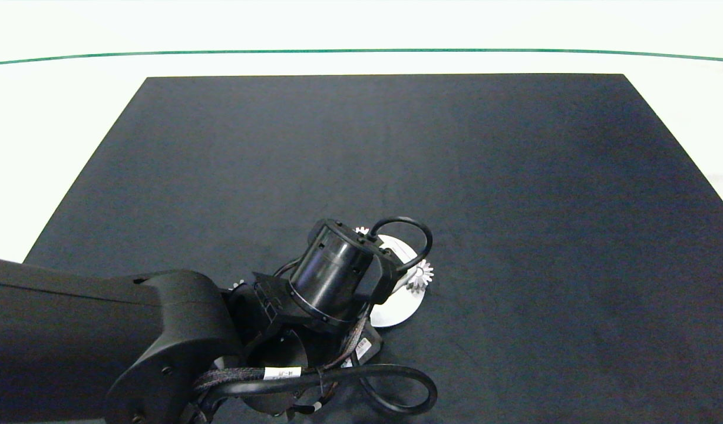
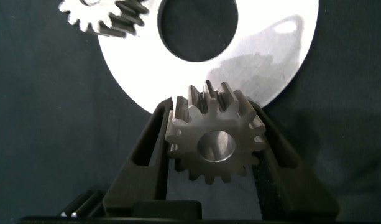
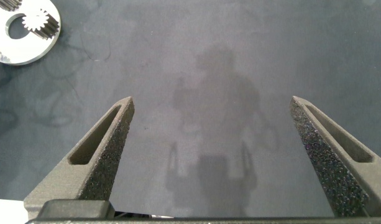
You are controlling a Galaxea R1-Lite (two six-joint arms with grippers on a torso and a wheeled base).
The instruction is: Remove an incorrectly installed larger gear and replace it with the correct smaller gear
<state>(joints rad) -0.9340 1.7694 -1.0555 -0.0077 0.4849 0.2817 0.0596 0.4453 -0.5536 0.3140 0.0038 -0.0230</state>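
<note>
- Left claw point(image 2: 209, 106) clamped on the smaller gear point(image 2: 214, 143) — one grey finger point(image 2: 146, 155) pressed against the teeth on each side.
- Smaller gear held with its flat face and round bore turned towards the wrist camera, short blunt teeth all round.
- Held just at the near rim of a silver disc point(image 2: 271, 50); impossible to tell whether gear and disc touch.
- Round hole in the disc showing dark mat through it, nothing seated there in the left wrist view.
- Another gear point(image 2: 100, 15) overlapping the disc's rim, off to one side of the hole and cut by the frame edge.
- From the head camera: left arm point(image 1: 102, 330) reaching in from the left, its wrist covering most of the disc point(image 1: 396, 306) and hiding the held gear.
- Larger gear point(image 1: 420, 275) lying at the disc's right edge — star-like, with long pointed teeth, clear of the claw.
- Black mat point(image 1: 396, 147) spread over a white tabletop point(image 1: 72, 106), with disc and gears near its front middle.
- Right claw point(image 3: 212, 102) with fingers wide apart over bare mat, holding nothing, well away from the disc and out of the head camera's view.
</note>
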